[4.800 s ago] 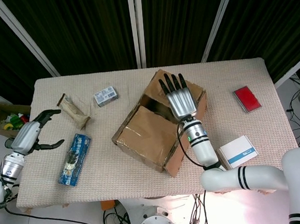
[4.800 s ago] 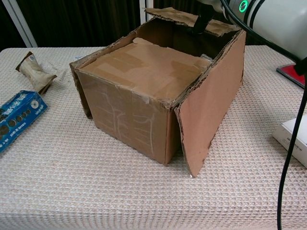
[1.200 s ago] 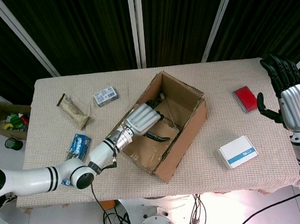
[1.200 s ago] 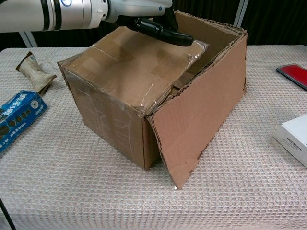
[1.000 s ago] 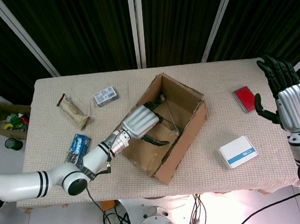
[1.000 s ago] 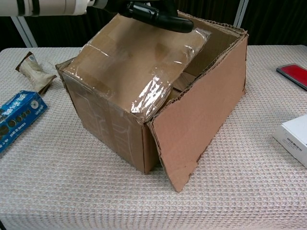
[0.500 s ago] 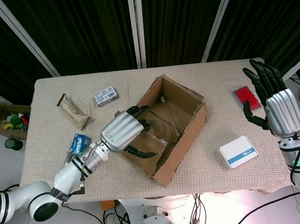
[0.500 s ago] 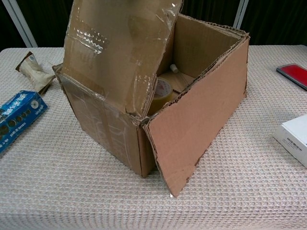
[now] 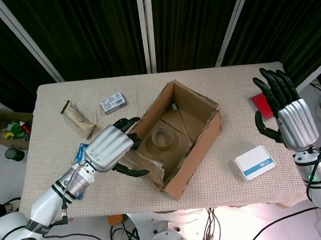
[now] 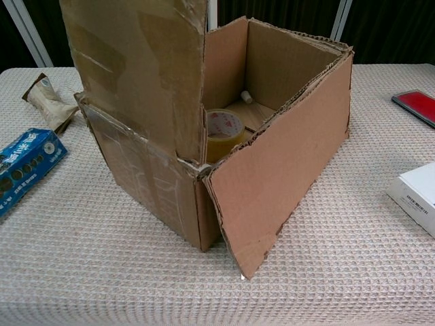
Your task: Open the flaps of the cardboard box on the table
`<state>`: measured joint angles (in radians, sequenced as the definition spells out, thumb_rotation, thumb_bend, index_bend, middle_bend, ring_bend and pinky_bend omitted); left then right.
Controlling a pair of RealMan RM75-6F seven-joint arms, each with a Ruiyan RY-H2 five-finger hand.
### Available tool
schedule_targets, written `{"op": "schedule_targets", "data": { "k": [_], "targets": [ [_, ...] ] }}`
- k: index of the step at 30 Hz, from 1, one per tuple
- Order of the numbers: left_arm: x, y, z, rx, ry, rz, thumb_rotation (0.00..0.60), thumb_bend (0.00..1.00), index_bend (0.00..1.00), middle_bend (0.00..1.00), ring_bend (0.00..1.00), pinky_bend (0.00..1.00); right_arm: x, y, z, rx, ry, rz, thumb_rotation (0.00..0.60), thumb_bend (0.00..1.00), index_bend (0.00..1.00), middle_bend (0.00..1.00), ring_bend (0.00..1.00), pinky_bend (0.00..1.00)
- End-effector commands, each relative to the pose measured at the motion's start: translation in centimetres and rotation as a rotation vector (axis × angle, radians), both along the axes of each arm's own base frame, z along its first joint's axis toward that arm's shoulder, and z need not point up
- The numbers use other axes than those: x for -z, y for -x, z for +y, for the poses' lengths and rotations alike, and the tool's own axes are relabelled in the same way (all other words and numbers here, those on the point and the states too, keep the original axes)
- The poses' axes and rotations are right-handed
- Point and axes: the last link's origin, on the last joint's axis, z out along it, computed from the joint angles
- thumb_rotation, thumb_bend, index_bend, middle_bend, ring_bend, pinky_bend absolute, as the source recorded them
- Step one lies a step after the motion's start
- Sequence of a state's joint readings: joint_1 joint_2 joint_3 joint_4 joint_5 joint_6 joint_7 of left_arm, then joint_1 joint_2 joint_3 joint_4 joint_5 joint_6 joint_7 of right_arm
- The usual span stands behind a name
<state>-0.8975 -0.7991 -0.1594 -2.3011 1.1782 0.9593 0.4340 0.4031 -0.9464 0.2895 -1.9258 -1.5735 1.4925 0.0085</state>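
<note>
Curling over the near-left edge of the brown cardboard box (image 9: pixel 178 138), the black fingers (image 9: pixel 129 126) of the left hand (image 9: pixel 108 149) sit at the raised flap (image 10: pixel 139 75); the head view hides the contact under the silver back of the hand, so whether they pinch the flap or only press against it cannot be told. The chest view shows that flap standing nearly upright at the upper left of the frame, its top cut off by the frame edge, and no hand at all. The box stands at the middle of the beige woven tablecloth (image 9: pixel 54 184), its top open. Inside lies a roll of tan tape (image 10: pixel 224 132), half hidden behind the flap, and a small pale object farther back, too small to identify.

At the right of the head view the right hand (image 9: pixel 288 118) is held above the table edge with its fingers spread apart, holding nothing. It partly covers a flat red rectangular case (image 9: pixel 258 105). A white box with a blue stripe (image 9: pixel 254 162) lies below it. At the left lie a blue snack packet (image 10: pixel 24 159), mostly hidden by the left arm in the head view, a crumpled tan wrapper (image 9: pixel 78 120) and a small grey-blue carton (image 9: pixel 113 102).
</note>
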Motion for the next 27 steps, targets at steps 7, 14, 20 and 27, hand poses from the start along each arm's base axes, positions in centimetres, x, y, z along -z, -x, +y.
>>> {"op": "schedule_targets", "data": {
  "k": [7, 14, 20, 27],
  "targets": [
    [-1.6, 2.0, -1.8, -0.067, 0.049, 0.014, 0.0, 0.02, 0.66, 0.63, 0.16, 0.22, 0.2, 0.3, 0.4, 0.009, -0.004, 0.004, 0.6, 0.57, 0.0, 0.0, 0.0, 0.0],
    [-2.4, 3.1, -2.4, -0.101, 0.078, 0.015, 0.0, 0.0, 0.72, 0.67, 0.19, 0.22, 0.5, 0.2, 0.7, 0.005, -0.008, 0.01, 0.6, 0.56, 0.0, 0.0, 0.0, 0.0],
    [-2.8, 8.3, -2.5, -0.107, -0.012, 0.105, 0.0, 0.0, 0.56, 0.56, 0.2, 0.23, 1.1, 1.4, 1.8, 0.03, -0.034, 0.055, 0.6, 0.56, 0.0, 0.0, 0.0, 0.0],
    [-5.4, 15.2, -3.7, -0.014, -0.367, 0.022, 0.0, 0.02, 0.07, 0.12, 0.07, 0.19, 1.7, 8.1, 6.3, 0.193, 0.032, 0.357, 0.6, 0.48, 0.0, 0.0, 0.0, 0.0]
  ]
}}
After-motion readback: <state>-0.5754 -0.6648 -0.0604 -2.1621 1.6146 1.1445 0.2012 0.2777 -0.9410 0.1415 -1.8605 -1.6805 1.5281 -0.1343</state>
